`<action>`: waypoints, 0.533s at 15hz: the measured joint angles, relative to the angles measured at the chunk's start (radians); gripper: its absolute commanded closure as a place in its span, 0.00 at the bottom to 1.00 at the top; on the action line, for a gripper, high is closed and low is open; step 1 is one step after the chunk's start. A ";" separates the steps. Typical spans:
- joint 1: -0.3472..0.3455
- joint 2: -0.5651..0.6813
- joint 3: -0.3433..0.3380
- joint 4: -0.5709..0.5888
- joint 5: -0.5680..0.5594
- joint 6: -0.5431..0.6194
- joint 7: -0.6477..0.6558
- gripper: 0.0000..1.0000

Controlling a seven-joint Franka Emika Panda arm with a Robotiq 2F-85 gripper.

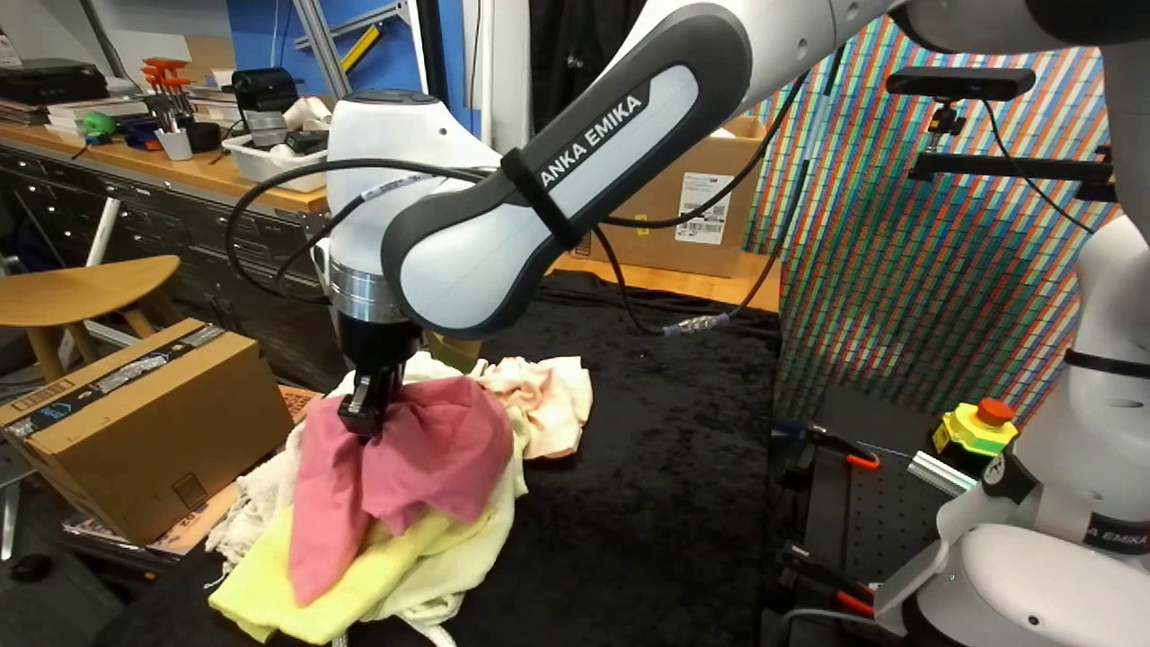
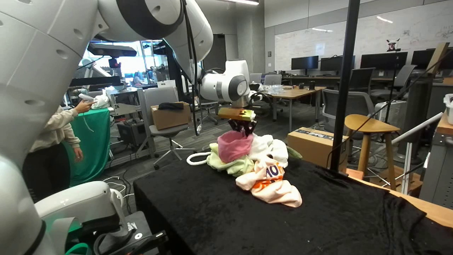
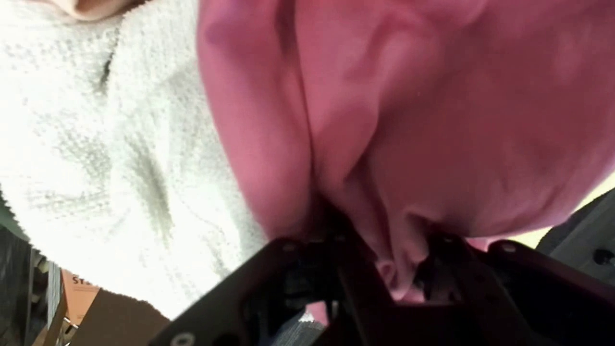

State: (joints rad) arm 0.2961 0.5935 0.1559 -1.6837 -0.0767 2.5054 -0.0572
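In an exterior view, centred on the pink cloth (image 1: pixel 440 440): yellow cloth (image 1: pixel 260 584) beneath at 7 o'clock, white cloth (image 1: pixel 260 503) at 8, cardboard box (image 1: pixel 171 431) at 9, peach cloth (image 1: pixel 548 404) at 2. The claw (image 1: pixel 364 420), at 11 o'clock, grips gathered folds. The pink cloth lies uppermost on the black-draped worktop (image 1: pixel 647 503): plain, creased, one flap extending toward 7 o'clock.
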 measured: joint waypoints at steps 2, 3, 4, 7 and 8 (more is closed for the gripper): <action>0.000 0.003 -0.002 0.019 0.000 -0.021 0.002 0.27; 0.000 0.003 -0.003 0.029 0.000 -0.031 0.003 0.17; 0.000 0.002 -0.003 0.038 0.000 -0.037 0.004 0.10; -0.007 -0.011 -0.005 0.059 0.000 -0.054 0.006 0.00; -0.012 -0.021 -0.006 0.060 0.000 -0.056 0.006 0.00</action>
State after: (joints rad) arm 0.2841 0.5722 0.1503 -1.6242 -0.0766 2.4494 -0.0516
